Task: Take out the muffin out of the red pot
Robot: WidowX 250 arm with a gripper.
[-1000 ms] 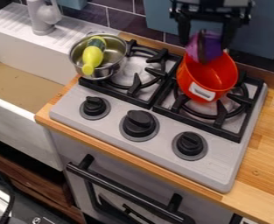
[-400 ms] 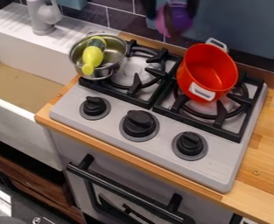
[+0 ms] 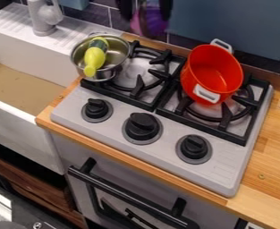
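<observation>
The gripper (image 3: 146, 16) is at the upper edge of the view, its fingers (image 3: 125, 8) pointing downward and parted by about the breadth of the muffin (image 3: 149, 22), which they hold between them. The muffin, purple with a pinker side, projects below the fingertips and is seen against the dark tiled wall (image 3: 98, 14). It is outside the red pot (image 3: 212, 74).

The red pot, with its white handles, lies below and to the right of the fingers in the view, apart from both fingers and muffin; it rests on the right-hand black grate (image 3: 226, 121) of the stove (image 3: 112, 128). Below and to the left of the fingers is a steel pot (image 3: 109, 73), in which a yellow-green, bottle-shaped object (image 3: 95, 57) leans with its narrow end toward the near rim. Farther left of the fingers are the grey faucet (image 3: 43, 22) and the white sink (image 3: 31, 56). Well below the fingers, three black knobs (image 3: 142, 126) line the front of the stove, with the black oven handle (image 3: 127, 195) lower still.
</observation>
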